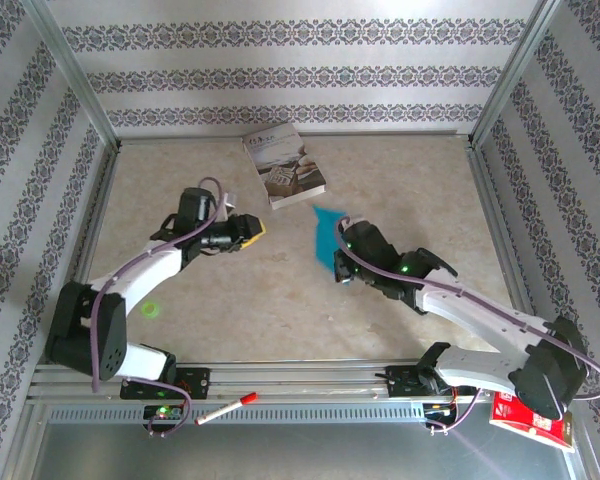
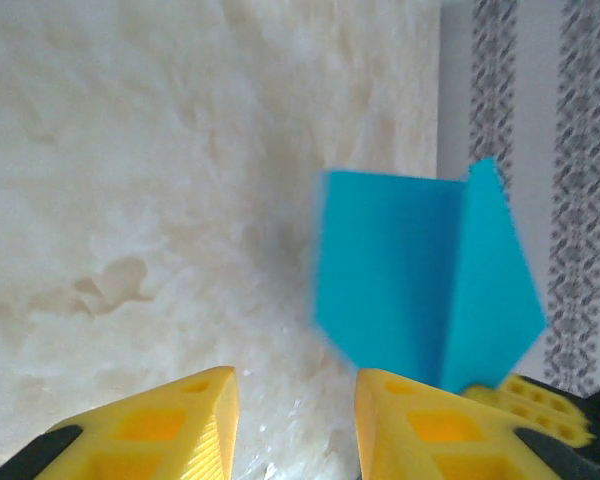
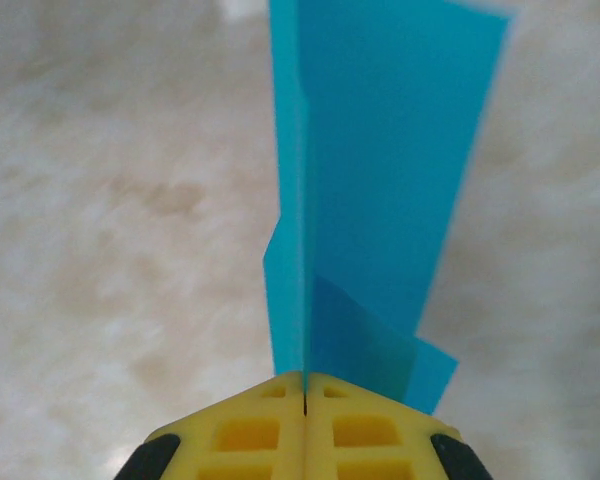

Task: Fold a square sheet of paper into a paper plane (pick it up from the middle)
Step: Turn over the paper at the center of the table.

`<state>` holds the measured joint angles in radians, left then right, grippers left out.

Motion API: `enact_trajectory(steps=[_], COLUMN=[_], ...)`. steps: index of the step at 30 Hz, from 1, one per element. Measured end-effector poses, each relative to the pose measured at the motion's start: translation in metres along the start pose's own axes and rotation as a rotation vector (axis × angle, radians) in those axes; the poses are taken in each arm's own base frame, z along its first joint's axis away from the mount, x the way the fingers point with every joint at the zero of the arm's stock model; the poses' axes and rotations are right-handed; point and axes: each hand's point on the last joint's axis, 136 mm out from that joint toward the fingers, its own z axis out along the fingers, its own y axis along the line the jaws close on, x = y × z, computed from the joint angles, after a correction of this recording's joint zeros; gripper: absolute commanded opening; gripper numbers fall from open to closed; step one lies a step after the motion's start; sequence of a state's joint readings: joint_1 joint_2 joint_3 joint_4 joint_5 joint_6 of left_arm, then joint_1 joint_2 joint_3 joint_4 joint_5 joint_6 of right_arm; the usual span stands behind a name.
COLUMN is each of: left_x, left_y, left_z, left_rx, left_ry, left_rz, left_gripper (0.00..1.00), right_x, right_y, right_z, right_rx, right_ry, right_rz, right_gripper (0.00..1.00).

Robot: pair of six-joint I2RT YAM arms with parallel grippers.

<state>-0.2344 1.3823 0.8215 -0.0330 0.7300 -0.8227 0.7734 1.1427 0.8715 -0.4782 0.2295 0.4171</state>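
The paper plane (image 1: 325, 238) looks folded, a teal dart at 2 o'clock from table (image 1: 230, 300) centre. My right gripper (image 3: 305, 385) pinches its crease shut; my left gripper (image 2: 295, 390), at its 9 o'clock, stands part-open and empty, so I judge little remains

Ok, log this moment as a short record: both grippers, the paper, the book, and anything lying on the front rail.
left gripper: open, nothing between its fingers, facing the paper
right gripper: shut on the teal paper
teal paper: folded, layers pinched together at its near end, apart from the left gripper
book: lying on the table at the far side, beyond the paper, no gripper on it
red marker: on the front rail, between the arm bases
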Motion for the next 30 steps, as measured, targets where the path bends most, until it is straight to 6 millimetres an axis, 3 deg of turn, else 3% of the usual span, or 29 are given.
enact_trajectory(steps=[2,4,10,18,21,24,30], left_x=[-0.009,-0.016,-0.031,-0.039,-0.038,-0.037,-0.029], left_y=[0.002,0.009,0.042,0.067,0.07,0.069,0.064], left_z=[-0.014,-0.024,-0.045,-0.061,-0.063,-0.063,-0.064], left_rx=[-0.013,-0.033,-0.114,-0.18,-0.187,-0.186,-0.154], left_ry=[-0.04,-0.068,-0.131,-0.161,-0.158,-0.158,-0.134], left_rz=[-0.012,-0.033,-0.114,-0.147,-0.15,-0.15,-0.15], left_gripper=[0.36,0.36,0.36,0.36,0.36,0.37,0.36], right_x=[-0.013,-0.014,0.04,0.102,0.118,0.127,0.126], right_y=[-0.009,-0.015,-0.007,0.053,0.077,0.099,0.13], right_z=[-0.01,-0.009,0.034,0.083,0.089,0.091,0.082], right_rx=[0.115,0.236,0.499,0.596,0.561,0.507,0.344], right_ry=[-0.02,0.002,0.225,0.343,0.348,0.346,0.342], right_rz=[-0.079,-0.173,-0.485,-0.69,-0.693,-0.67,-0.572], right_gripper=[0.0,0.0,0.0,0.0,0.09,0.19,0.25])
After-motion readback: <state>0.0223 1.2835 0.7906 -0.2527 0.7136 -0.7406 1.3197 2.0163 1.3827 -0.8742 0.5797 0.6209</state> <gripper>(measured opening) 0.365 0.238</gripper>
